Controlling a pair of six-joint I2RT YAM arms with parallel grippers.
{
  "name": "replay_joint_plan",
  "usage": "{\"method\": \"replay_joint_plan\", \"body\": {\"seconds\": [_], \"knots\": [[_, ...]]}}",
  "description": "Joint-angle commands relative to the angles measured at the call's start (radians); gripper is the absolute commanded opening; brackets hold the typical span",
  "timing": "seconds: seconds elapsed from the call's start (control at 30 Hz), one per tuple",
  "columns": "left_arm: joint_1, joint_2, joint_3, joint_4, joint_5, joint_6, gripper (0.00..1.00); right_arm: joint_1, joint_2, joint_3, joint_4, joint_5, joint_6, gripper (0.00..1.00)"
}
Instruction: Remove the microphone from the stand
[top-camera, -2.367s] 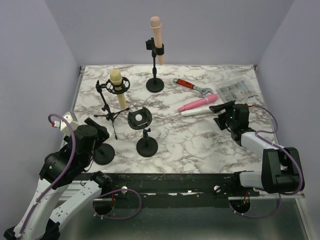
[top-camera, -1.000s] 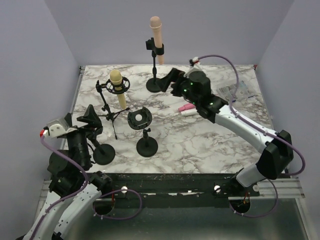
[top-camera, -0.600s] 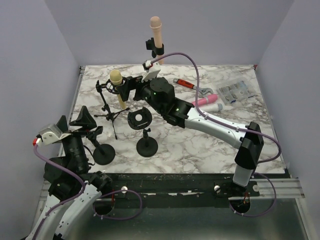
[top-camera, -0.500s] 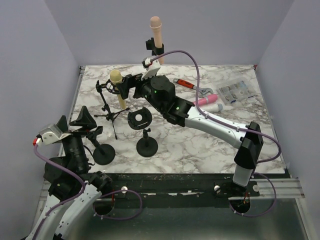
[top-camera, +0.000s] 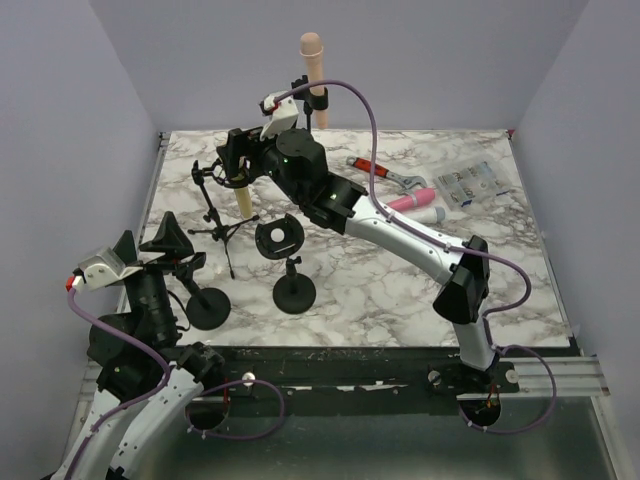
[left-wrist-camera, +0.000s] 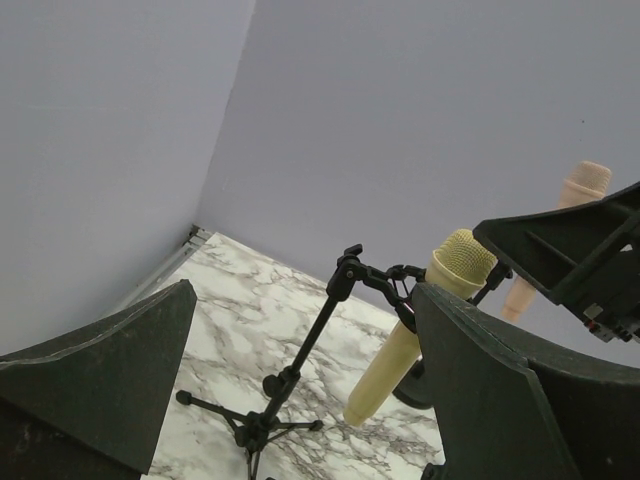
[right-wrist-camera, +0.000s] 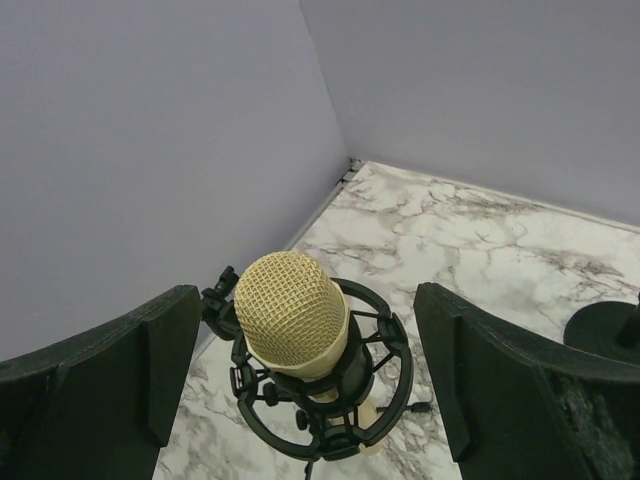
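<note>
The top camera is looking down over the whole table (top-camera: 400, 290) from high behind its near edge. The left wrist camera is looking across; the right one is peering down from close. All are sharing the microphone (top-camera: 243, 203).

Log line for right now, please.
phase: pre-grasp | right hand: open, over yellow microphone | mic: seated in tripod stand | left hand: open, empty, near front-left
</note>
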Motion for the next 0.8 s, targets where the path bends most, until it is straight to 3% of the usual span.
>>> {"method": "replay_joint_plan", "body": {"seconds": [0.0, 0.27, 0.57, 0.77], "knots": [[0.005, -0.014, 0.014, -0.007, 0.018, -0.007, 0.92, 0.000, 0.073, 0.090, -0.094, 0.012, -0.031, 0.94], [0.005, -0.006, 0.016, -0.032, 0.024, -0.006, 0.92, 0.001, 0.133, 0.151, -0.126, 0.030, -0.062, 0.71], [0.008, 0.019, 0.011, -0.026, 0.022, 0.003, 0.92, 0.010, 0.134, 0.207, -0.120, -0.020, -0.089, 0.37], [0.008, 0.032, 0.015, -0.036, 0.025, -0.004, 0.92, 0.018, 0.099, 0.226, -0.058, -0.028, -0.129, 0.27]]}}
